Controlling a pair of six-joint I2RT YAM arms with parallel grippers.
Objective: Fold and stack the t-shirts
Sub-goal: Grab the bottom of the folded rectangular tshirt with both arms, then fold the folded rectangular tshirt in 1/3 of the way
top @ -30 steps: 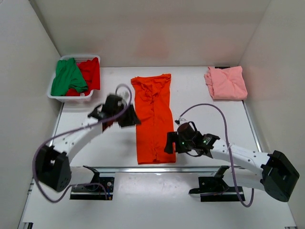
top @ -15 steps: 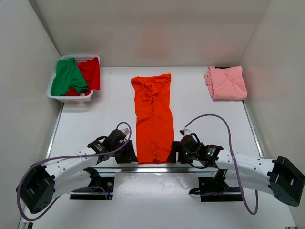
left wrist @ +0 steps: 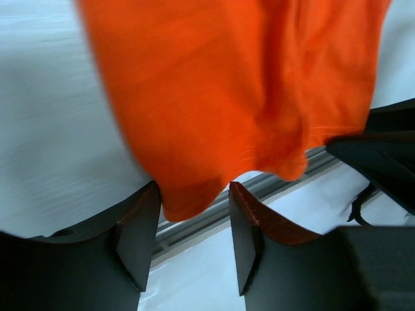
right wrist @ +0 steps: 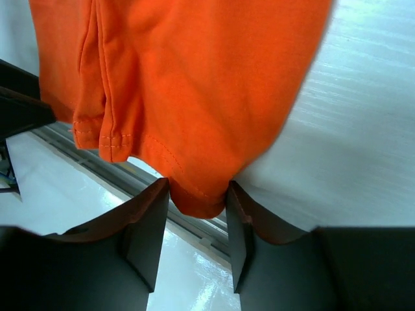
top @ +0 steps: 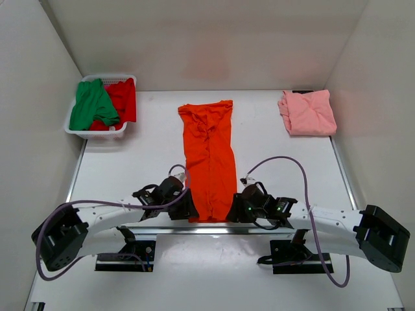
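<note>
Right, I have both tools down at the near hem of the orange t-shirt (top: 207, 155), which lies flat in a long strip on the counter (top: 142, 155). My left tool (left wrist: 193, 201) sits at that shirt's near left corner, fingers (left wrist: 139, 236) standing apart, with the corner of cloth hanging into the gap but not clamped. My right tool (right wrist: 198, 194) is at the near right corner; the hem fills the space between its fingers (right wrist: 146, 227), and I cannot tell whether it is pinching yet. Well right of the orange t-shirt lies the pink t-shirt (top: 308, 111), folded. Well left of it, the basket (top: 97, 133) holds the green t-shirt (top: 92, 103) and red t-shirt (top: 123, 97).
</note>
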